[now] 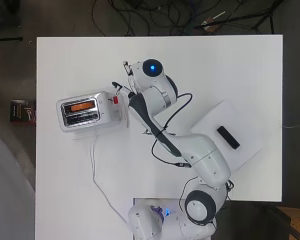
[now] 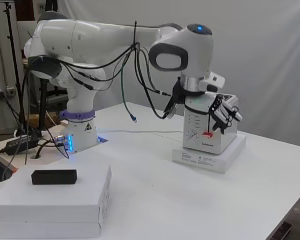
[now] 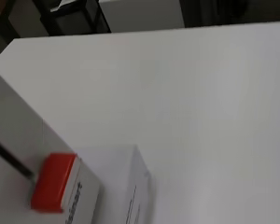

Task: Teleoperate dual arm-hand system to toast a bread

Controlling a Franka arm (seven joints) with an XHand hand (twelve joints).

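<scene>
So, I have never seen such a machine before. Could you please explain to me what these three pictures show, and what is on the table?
It is one white robot arm bolted to the edge of a white table, with a two-finger gripper. One picture looks straight down, one looks across from the side, and one comes from a camera at the wrist.

A silver toaster stands on a flat white box; bread shows in one slot. The red lever is on the toaster's end, and the gripper is right at it, fingers open, holding nothing I can see. A small black block lies on another white box.
</scene>
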